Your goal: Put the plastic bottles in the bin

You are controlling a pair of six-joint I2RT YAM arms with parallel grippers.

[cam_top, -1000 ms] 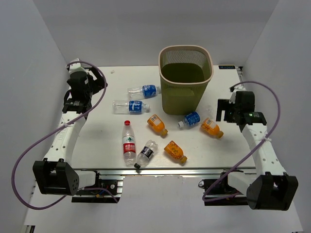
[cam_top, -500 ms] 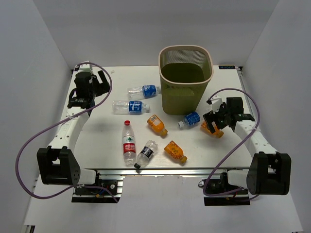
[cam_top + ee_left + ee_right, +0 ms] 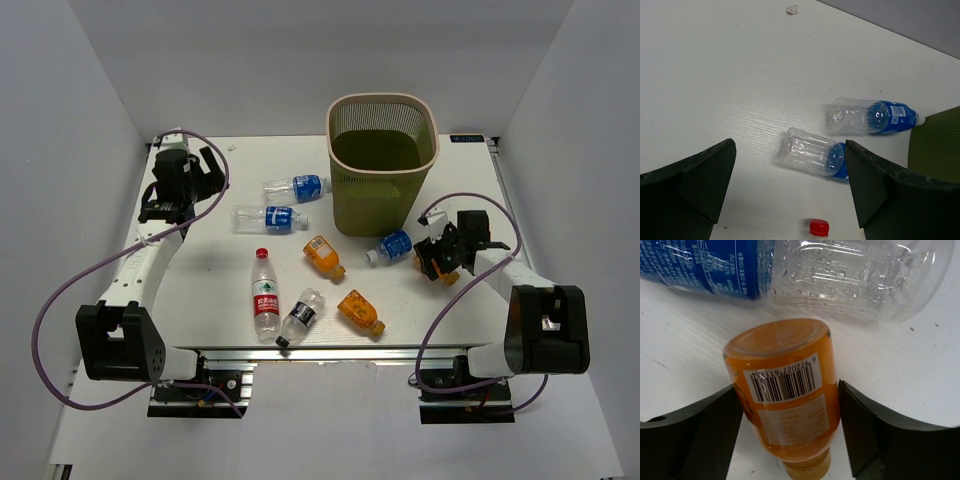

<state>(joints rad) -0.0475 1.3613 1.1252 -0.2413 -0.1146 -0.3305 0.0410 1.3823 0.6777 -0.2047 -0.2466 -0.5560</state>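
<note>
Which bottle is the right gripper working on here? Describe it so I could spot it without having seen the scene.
Start at the olive-tan mesh bin at the back of the table. On its near right side lies a blue-labelled bottle; just right of it is the stubby orange bottle between the right gripper fingers. It is the only orange bottle with a gripper around it.

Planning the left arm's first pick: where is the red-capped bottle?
Top view: the red-capped bottle lies front-left of centre, left of the dark-label bottle.

Olive-tan mesh bin (image 3: 383, 165); orange bottle (image 3: 785, 400), barcode label; clear bottle (image 3: 805, 275), blue label; white table (image 3: 240, 270).
</note>
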